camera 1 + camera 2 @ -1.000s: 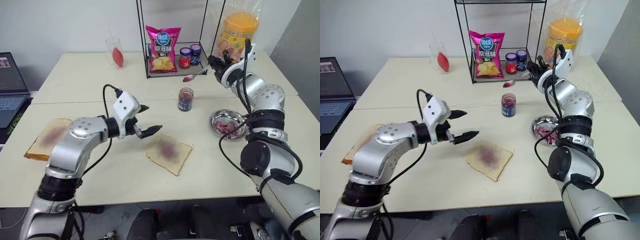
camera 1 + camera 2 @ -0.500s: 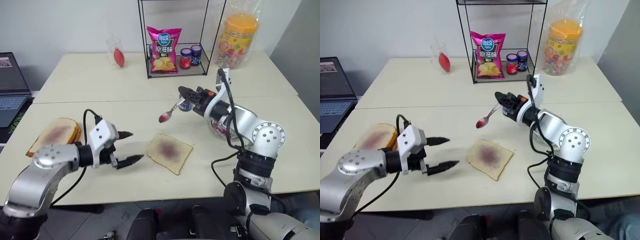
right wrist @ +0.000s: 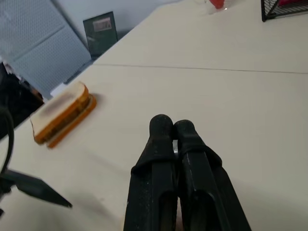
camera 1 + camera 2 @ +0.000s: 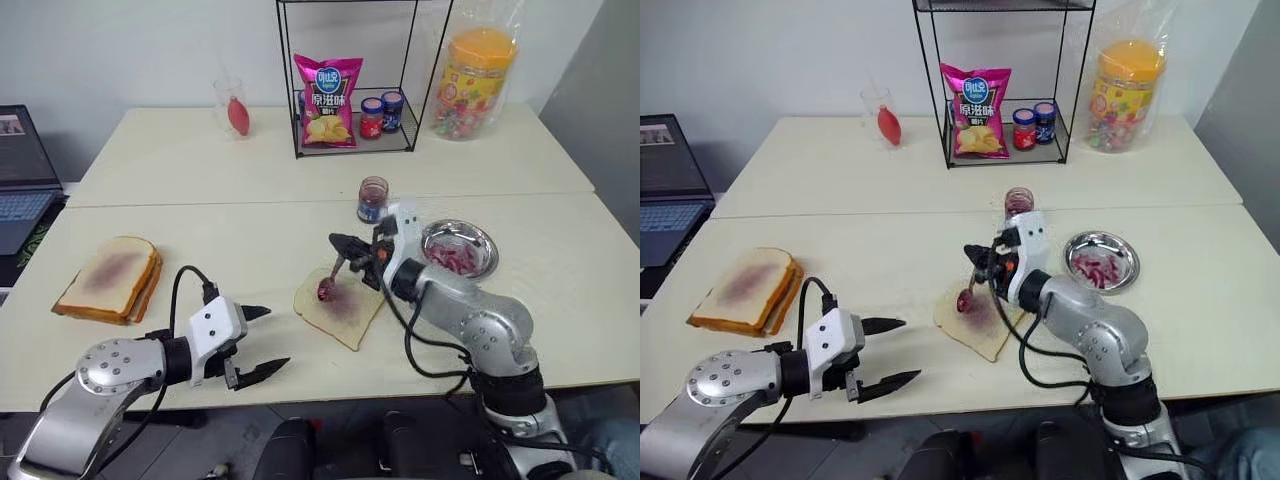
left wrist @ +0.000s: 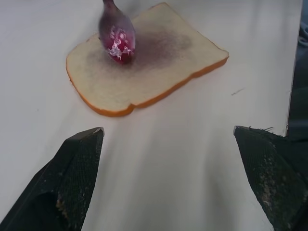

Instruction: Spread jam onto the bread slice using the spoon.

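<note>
The bread slice lies flat near the table's front middle, with a purple smear on it. My right gripper hovers just behind the slice, shut on the handle of the spoon. The spoon hangs down, and its bowl, loaded with red jam, sits at the smear on the slice. The jam jar stands open behind the right gripper. My left gripper is open and holds nothing, low over the table's front edge to the left of the slice.
A stack of bread slices lies at the left. A steel bowl with pink pieces sits at the right. At the back stand a wire rack with a chips bag and two small jars, a candy jar and a glass.
My right gripper swung the spoon down from near the rack to the bread slice, so the bowl now meets the smear. My left gripper drew back and down toward the front edge.
</note>
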You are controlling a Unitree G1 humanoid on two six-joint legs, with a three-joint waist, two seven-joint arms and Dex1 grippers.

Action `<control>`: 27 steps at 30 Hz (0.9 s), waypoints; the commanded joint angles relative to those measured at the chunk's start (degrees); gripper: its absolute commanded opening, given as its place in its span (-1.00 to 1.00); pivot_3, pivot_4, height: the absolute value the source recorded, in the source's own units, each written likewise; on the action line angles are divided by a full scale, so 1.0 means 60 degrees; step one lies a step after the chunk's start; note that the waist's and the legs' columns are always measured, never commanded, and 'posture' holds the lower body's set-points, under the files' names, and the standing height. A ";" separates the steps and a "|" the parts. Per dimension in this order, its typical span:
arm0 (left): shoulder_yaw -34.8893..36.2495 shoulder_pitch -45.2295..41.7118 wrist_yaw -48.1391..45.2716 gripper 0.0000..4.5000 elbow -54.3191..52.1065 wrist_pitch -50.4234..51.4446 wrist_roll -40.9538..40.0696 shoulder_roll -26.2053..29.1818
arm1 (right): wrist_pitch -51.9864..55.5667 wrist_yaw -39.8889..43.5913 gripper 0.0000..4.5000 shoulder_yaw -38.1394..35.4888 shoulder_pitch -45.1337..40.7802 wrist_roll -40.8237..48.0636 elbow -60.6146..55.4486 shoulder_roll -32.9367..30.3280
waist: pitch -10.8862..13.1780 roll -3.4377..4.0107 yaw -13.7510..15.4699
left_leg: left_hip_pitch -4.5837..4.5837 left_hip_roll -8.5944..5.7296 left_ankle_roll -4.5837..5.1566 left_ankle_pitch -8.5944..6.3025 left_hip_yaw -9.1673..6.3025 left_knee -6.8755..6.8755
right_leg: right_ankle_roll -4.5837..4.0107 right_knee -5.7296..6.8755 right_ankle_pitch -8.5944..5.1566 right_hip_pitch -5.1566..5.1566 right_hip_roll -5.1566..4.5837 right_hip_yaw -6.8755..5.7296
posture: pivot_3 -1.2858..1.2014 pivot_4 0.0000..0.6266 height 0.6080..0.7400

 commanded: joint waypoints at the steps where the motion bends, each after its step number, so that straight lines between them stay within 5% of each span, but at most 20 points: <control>1: -0.0149 -0.0390 0.0207 1.00 -0.0261 -0.0127 0.0006 -0.0143 | -0.0960 0.0589 -0.99 0.0473 0.0195 -0.0767 -0.0481 -0.0182 | -0.0001 -0.0002 -0.0001 | 0.0000 0.0001 0.0000 0.0000 -0.0001 0.0000 | 0.0000 0.0000 0.0000 0.0001 0.0000 -0.0002 | 0.03 -0.52 1.00; 18: -0.0487 -0.0808 0.0217 1.00 0.0092 -0.0227 0.0272 -0.0135 | -0.3957 0.2586 -0.99 0.1421 0.0705 -0.3521 -0.1053 -0.1617 | 0.0000 -0.0013 0.0022 | 0.0003 0.0001 0.0000 0.0000 -0.0001 0.0004 | 0.0003 0.0001 0.0002 0.0005 0.0001 -0.0003 | 0.03 -0.52 1.00; 24: -0.0375 -0.0654 0.0146 1.00 0.0238 -0.0398 0.0403 -0.0038 | -0.3678 0.2791 -0.99 0.0783 0.0602 -0.3224 -0.1237 -0.1682 | 0.0000 -0.0014 0.0027 | 0.0004 0.0002 0.0000 0.0000 -0.0002 0.0003 | 0.0003 0.0001 0.0002 0.0006 0.0001 -0.0004 | 0.03 -0.52 1.00; 27: -0.0297 -0.0615 0.0111 1.00 0.0307 -0.0473 0.0416 0.0000 | -0.1803 0.1855 -0.99 -0.0571 0.0463 -0.1395 -0.1224 -0.0612 | 0.0001 -0.0015 0.0028 | 0.0004 0.0003 0.0000 0.0000 -0.0004 0.0004 | 0.0002 0.0002 0.0002 0.0007 0.0001 -0.0004 | 0.03 -0.52 1.00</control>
